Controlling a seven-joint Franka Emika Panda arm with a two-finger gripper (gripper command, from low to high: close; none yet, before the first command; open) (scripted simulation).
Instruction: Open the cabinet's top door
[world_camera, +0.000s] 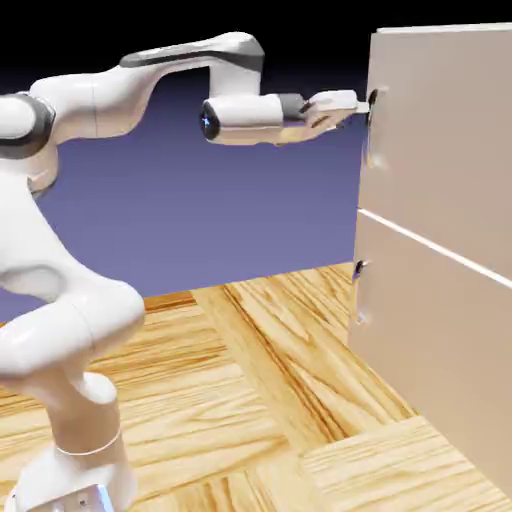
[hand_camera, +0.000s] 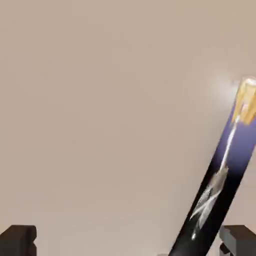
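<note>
Exterior view: the tool (world_camera: 362, 108), spread wide, seemingly reaches the top door's (world_camera: 450, 140) handle (world_camera: 372, 110), nothing between.

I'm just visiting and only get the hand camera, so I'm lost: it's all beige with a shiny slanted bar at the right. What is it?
Observer: The top door of a tall cabinet. The bar is its handle, at the door's edge nearest the arm.
Operator: Is the hand near it?
Observer: The gripper reaches level to the handle's upper end. I can't tell if they touch.
Operator: Anything underneath?
Observer: A lower door with a lower handle.
</note>
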